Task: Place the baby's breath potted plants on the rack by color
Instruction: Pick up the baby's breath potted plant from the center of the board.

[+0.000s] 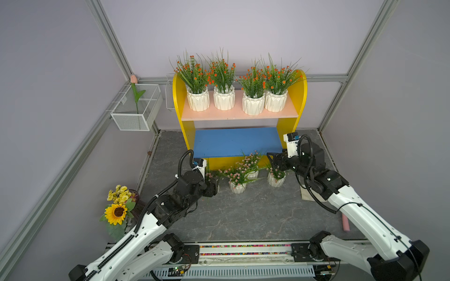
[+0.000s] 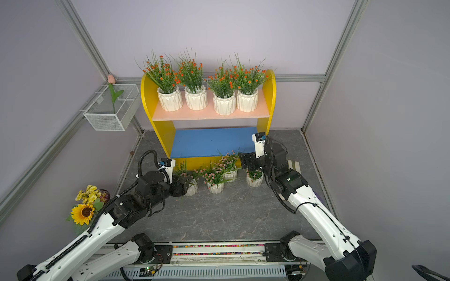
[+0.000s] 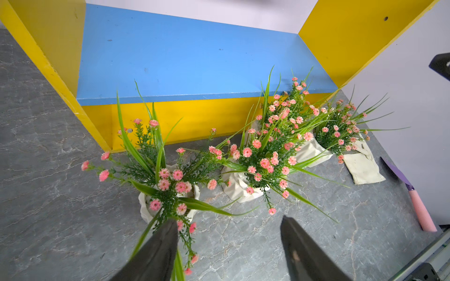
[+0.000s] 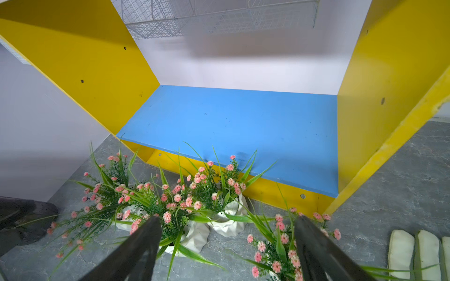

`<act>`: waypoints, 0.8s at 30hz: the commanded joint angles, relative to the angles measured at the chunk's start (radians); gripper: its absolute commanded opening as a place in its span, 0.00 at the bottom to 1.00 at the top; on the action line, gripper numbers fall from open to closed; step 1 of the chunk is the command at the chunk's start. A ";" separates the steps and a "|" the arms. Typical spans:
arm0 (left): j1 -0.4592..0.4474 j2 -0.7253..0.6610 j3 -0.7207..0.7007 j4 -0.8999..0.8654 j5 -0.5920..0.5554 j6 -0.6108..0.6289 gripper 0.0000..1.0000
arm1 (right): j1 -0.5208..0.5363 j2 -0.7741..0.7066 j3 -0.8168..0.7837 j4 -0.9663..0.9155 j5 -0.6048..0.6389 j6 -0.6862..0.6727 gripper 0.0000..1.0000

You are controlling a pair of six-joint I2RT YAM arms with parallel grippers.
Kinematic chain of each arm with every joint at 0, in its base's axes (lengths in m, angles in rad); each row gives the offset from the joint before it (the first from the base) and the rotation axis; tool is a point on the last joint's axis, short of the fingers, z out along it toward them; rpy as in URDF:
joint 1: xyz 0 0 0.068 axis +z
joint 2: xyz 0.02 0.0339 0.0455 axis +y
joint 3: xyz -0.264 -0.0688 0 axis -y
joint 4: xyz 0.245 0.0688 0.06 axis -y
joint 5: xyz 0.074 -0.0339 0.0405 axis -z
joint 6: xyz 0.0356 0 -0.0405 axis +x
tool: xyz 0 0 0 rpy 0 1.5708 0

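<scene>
Here we are at the rack, standing at the middle of the table's far edge, and the top level is full of colour: four orange-flowered pots sit upright in a row across the salmon upper board, two towards each side panel. Below it, the blue lower board faces both arms. All the action is down on the table, just in front of the rack's yellow base strip, where four pink-flowered ones line up. The leftmost pink pot stands just beyond the left jaws, which are parted and holding nothing; a few of its sprigs brush one black finger. Next along, the second pink pot and the third pink pot crowd together, foliage tangled, the third nearer the rack. Over by the rack's right foot, the right jaws hang spread wide above the rightmost pink pot, its blossoms rising between the fingers, nothing clamped. A cream pad lies on the table towards the right edge.
</scene>
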 commanded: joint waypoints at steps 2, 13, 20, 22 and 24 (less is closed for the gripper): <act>0.004 -0.001 -0.009 0.016 -0.035 0.015 0.70 | 0.014 -0.040 -0.040 -0.011 0.010 0.015 0.88; 0.004 -0.001 -0.046 0.027 -0.057 -0.007 0.70 | 0.056 -0.165 -0.183 -0.117 0.055 0.049 0.88; 0.004 -0.090 -0.072 -0.103 -0.168 -0.083 0.66 | 0.117 -0.176 -0.266 -0.114 0.024 0.094 0.88; 0.004 -0.137 -0.082 -0.148 -0.195 -0.124 0.65 | 0.145 -0.167 -0.281 -0.102 0.020 0.105 0.88; 0.004 -0.186 -0.101 -0.180 -0.217 -0.156 0.64 | 0.176 -0.160 -0.298 -0.080 0.012 0.118 0.88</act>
